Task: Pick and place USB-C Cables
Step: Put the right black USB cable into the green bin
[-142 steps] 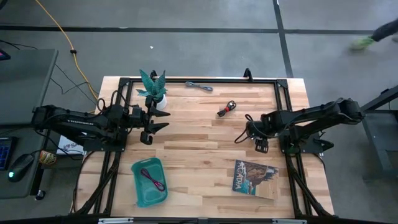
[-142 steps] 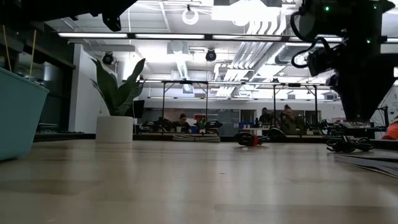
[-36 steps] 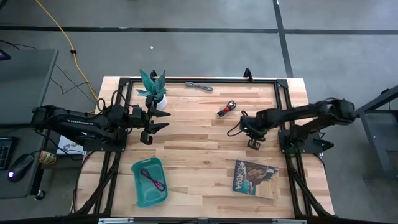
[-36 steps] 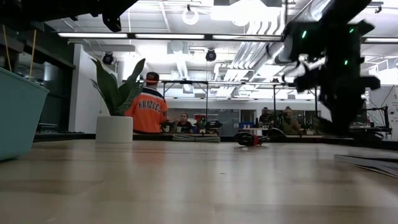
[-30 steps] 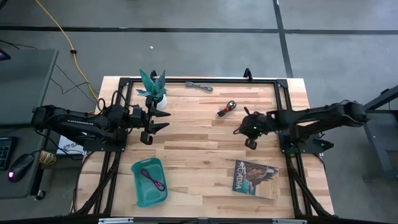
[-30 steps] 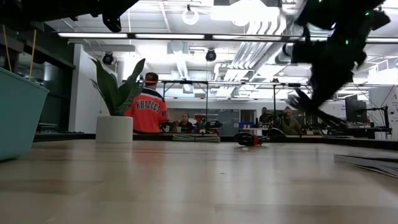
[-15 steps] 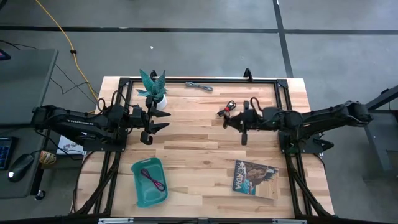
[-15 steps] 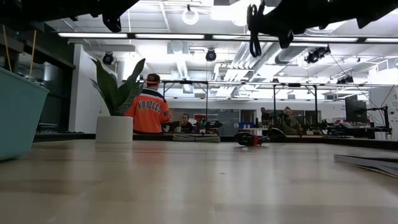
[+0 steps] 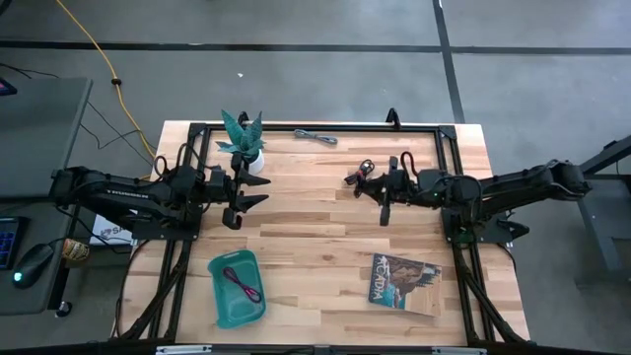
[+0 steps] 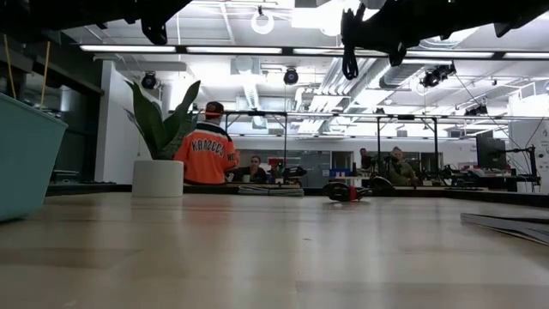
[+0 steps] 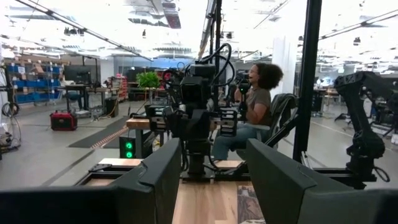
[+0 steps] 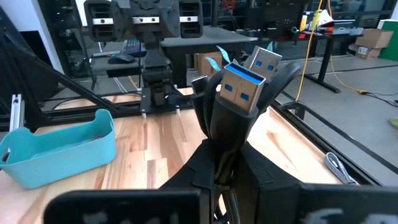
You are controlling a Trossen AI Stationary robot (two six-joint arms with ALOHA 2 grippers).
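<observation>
My right gripper hovers high over the table's middle right, shut on a black USB cable bundle. Two blue-tongued plugs stick out past the fingers. A black-and-red cable lies on the table just beyond the gripper, and a grey cable lies by the far edge. A maroon cable lies inside the teal tray at the near left. My left gripper waits open at the left, above the table, with nothing between its fingers. My right gripper pinches the black bundle near its plugs between its two fingers. The fingers lie about level and point toward the table's left. The bundle is lifted clear of the table, its plugs beyond the fingertips and a loop hanging below.
A potted plant stands at the far left next to my left gripper. A book lies at the near right. A yellow cord runs over the floor. A person in an orange shirt stands beyond the table.
My right gripper has gone up and toward the table's left and far edge with the black bundle, tipping from pointing down to about level. The bundle stays clear of the table. Behind the table the person in orange has come into plain view.
</observation>
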